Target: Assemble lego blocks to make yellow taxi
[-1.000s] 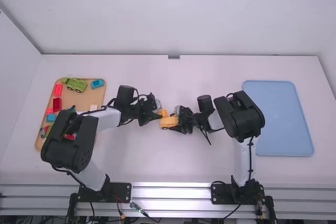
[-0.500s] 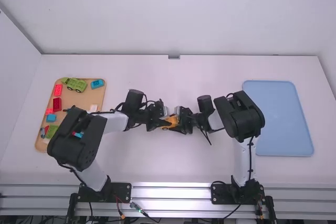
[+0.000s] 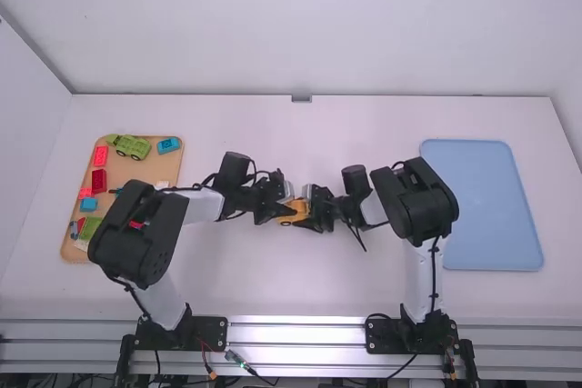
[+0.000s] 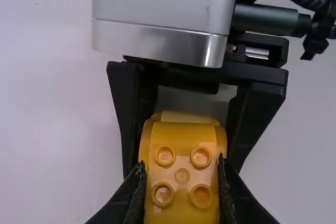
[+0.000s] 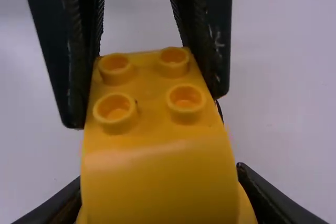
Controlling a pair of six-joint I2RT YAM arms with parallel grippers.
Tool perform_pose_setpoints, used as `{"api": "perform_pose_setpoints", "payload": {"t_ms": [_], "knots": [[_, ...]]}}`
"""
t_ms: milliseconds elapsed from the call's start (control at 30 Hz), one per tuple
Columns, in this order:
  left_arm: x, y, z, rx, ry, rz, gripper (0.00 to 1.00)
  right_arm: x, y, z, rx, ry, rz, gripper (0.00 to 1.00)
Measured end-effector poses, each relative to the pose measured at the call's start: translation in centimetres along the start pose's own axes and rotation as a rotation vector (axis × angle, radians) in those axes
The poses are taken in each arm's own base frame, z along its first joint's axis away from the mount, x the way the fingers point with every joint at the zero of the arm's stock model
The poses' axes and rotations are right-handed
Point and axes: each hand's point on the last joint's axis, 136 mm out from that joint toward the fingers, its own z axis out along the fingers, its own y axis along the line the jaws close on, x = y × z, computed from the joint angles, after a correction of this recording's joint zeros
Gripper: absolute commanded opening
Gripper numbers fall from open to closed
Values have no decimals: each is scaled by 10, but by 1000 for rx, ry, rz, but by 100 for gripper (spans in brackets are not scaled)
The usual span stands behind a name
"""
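Yellow taxi (image 4: pixel 181 156) seemingly clamped by left tool (image 3: pixel 279 213), right tool (image 3: pixel 314 216); blocks (image 3: pixel 99 179) in tan tray (image 3: pixel 150 170)

Blocks (image 3: pixel 99 180) in tray (image 3: pixel 164 172) at table (image 3: pixel 245 279) left; second tray (image 3: pixel 482 206) right; taxi (image 3: pixel 297 209) between trays.

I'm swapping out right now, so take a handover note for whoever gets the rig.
Left gripper: shut on the yellow taxi's studded end.
Right gripper: shut on its other end.
Where: taxi mid-table, between the arms; other blocks on the tan tray.
Done: raised yellow part beside four bare studs; can't tell if fully seated.
Left: probably check the fit, then release; perhaps onto the blue tray.
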Motion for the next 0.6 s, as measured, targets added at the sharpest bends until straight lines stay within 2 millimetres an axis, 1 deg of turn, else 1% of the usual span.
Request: {"api": "perform_pose_setpoints", "payload": {"t_ms": [233,367,600], "knots": [[-3,-4,3,39,-33,25,2,0,1,0,-4,-2,3,44],[-2,-9,4,67,-43,8,2,0,2,0,-6,-2,1,44],[-1,-9,4,62,-36,-23,2,0,3,0,-8,-4,3,44]]}}
